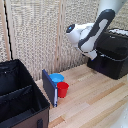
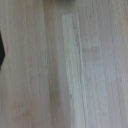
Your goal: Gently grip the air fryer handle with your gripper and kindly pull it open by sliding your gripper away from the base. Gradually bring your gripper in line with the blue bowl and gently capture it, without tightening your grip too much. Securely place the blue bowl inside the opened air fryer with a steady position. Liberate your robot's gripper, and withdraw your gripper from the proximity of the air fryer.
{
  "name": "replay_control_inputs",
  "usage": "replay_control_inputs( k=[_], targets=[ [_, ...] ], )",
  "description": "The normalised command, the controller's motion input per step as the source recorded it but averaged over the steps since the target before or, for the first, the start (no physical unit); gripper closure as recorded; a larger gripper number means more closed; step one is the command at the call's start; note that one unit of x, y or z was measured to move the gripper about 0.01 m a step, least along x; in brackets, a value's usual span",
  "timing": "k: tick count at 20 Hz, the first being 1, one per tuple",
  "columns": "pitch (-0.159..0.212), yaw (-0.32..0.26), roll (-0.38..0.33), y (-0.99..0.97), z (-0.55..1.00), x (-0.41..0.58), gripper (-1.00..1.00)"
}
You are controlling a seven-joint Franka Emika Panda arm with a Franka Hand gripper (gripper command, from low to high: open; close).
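The gripper (image 1: 93,54) stands wide open. In the exterior view the white arm (image 1: 102,22) bends down from above, and its blocky end hangs right at the air fryer's (image 1: 116,55) front face, on the side toward the exterior view's left. Whether the gripper touches the air fryer handle is hidden, since the arm covers that part of the drawer front and the handle itself is not visible.

That air fryer is a big black box standing on the wooden table (image 1: 90,100), at the exterior view's right edge, close to the slatted wall behind it. Its drawer looks flush with the body, as far as the blur allows.

Well apart from the air fryer, toward the exterior view's left, the blue bowl (image 1: 56,78) sits on the table. A red cup (image 1: 62,89) stands just beside the bowl, on the side nearer the camera, and seems to touch or overlap its rim. A flat dark blue board (image 1: 49,87) leans upright just past the bowl and cup, farther from the air fryer. Beyond the board, farthest from the air fryer, a black fabric bin (image 1: 20,95) stands open.

The wrist view shows only blurred pale wood planks (image 2: 70,65), with a dark shape at one edge that I cannot identify.
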Motion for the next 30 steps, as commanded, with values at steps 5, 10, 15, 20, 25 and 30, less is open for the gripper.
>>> replay_control_inputs(
  k=[5, 10, 15, 20, 25, 30],
  targets=[
    [-0.016, 0.130, -0.050, -0.66, -0.26, -0.382, -1.00],
    [-0.015, 0.180, -0.081, -0.59, -0.19, -0.166, -1.00],
    [-0.047, 0.272, -0.178, -0.28, -0.05, 0.000, -1.00],
    [-0.024, 0.258, -0.193, -0.27, -0.06, -0.001, -1.00],
    [0.053, 0.216, -0.177, -0.33, -0.07, -0.038, -1.00],
    [0.126, 0.203, -0.121, -0.36, -0.02, -0.075, -1.00]
  ],
)
